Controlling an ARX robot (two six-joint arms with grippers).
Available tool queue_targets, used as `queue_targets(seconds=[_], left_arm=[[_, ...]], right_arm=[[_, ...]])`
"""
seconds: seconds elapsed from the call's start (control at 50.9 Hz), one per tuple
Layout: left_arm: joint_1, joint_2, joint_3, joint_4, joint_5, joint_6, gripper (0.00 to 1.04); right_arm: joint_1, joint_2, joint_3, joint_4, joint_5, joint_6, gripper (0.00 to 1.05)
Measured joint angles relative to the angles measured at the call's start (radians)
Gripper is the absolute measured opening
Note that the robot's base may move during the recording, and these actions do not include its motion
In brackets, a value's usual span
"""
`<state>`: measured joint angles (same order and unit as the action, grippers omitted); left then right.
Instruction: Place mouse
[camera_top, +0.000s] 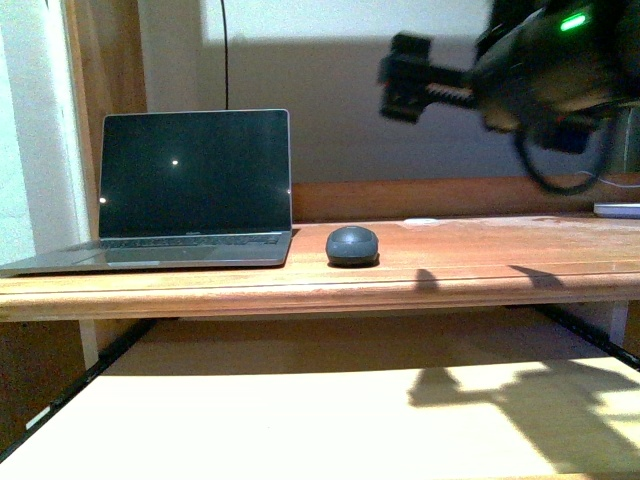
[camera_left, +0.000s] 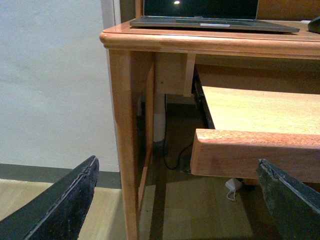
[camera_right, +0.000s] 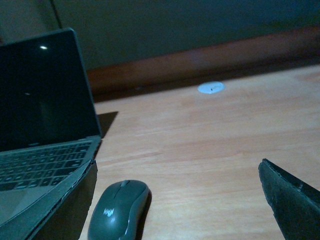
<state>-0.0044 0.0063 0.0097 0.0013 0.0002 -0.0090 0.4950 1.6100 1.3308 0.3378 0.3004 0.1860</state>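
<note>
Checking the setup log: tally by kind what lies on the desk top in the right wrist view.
laptop: 1
mouse: 1
small white disc: 1
Total: 3

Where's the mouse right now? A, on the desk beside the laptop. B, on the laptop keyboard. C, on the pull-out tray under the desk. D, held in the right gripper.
A: the mouse lies on the desk just right of the laptop, with a small gap between them.
</note>
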Motion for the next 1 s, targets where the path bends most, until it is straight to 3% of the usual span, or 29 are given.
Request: queue_targets(seconds=[0.295, 0.59, 0.688, 1.003], left_arm=[[0.000, 0.000, 0.000, 0.000, 0.000, 0.000, 0.97], [0.000, 0.000, 0.000, 0.000, 0.000, 0.000, 0.97], [0.000, 0.000, 0.000, 0.000, 0.000, 0.000, 0.97], [0.000, 0.000, 0.000, 0.000, 0.000, 0.000, 0.97]], right_arm=[[-0.140, -0.430, -0.594, 0.059, -0.363, -0.060, 0.97], [-0.303, -0.813, -1.047, -0.051, -0.731, -0.209, 0.97], [-0.303, -0.833, -1.107, -0.073, -0.733, -0.261, 0.97], [-0.066, -0.474, -1.060, 0.228, -0.432, -0.271, 0.97]])
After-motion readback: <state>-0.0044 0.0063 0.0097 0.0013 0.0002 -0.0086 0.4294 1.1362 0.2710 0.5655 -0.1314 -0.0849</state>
